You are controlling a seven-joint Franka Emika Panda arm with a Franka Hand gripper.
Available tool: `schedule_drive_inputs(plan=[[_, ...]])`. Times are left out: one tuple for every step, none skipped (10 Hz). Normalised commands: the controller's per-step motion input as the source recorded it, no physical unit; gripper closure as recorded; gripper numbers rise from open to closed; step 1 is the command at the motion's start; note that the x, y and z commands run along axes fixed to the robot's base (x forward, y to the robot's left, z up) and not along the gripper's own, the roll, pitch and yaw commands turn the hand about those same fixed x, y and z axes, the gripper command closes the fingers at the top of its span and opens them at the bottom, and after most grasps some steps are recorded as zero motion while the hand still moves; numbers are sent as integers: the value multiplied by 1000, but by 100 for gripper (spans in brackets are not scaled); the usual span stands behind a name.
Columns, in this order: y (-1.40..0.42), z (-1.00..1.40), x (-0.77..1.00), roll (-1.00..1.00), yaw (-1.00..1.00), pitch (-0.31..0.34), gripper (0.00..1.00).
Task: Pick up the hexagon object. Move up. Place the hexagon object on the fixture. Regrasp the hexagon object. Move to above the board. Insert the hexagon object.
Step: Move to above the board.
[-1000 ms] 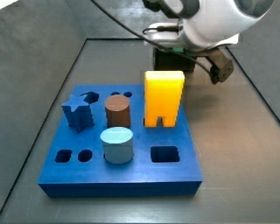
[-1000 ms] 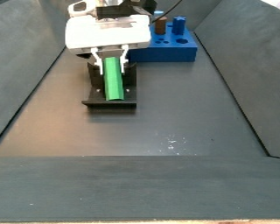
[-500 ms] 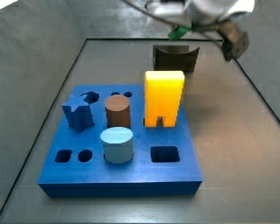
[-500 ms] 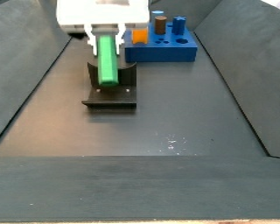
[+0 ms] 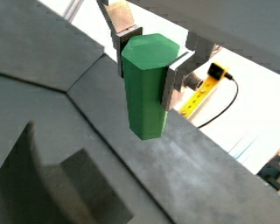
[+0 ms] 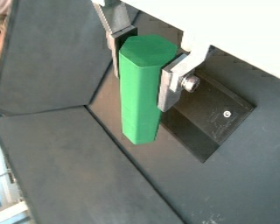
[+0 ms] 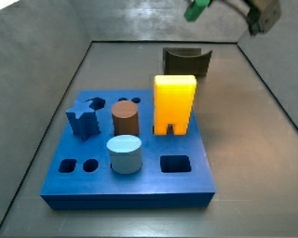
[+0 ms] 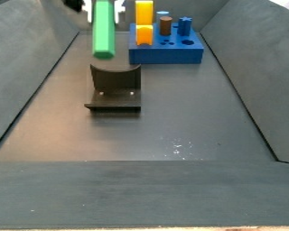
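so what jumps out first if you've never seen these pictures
The bright green hexagon object stands out, hanging tilted above the dark fixture, clamped near its top between the gripper's silver fingers in both wrist views. Next comes the blue board, with its tall yellow block, brown cylinder and light-blue cylinder.

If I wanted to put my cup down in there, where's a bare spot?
The dark floor in front of the dark fixture is bare, as are the strips beside the blue board. The board is crowded with pegs. The gripper hangs above the fixture, holding the green hexagon object.
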Motion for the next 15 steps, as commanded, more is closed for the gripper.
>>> schedule_drive_inputs(plan=[[7, 1000, -39, -120, -111, 78, 100], [10, 1000, -46, -95, -69, 103, 100], [8, 1000, -47, -79, -44, 119, 100], [3, 1000, -51, -60, -6, 135, 100], [0, 1000, -47, -53, 17, 132, 100], [-5, 941, -39, -42, 44, 135, 100], [-9, 827, -27, -41, 55, 134, 100], [-13, 597, -3, -42, 73, 139, 100], [-16, 429, 10, -38, 83, 142, 100], [-20, 263, 16, -37, 91, 142, 100], [-1000, 95, -553, -1000, -93, 51, 100], [-1000, 90, -562, -1000, -91, 37, 100], [-1000, 93, -585, -1000, -88, 31, 100], [-1000, 76, -601, -1000, -86, 25, 100], [-1000, 83, -608, -1000, -88, 26, 100]])
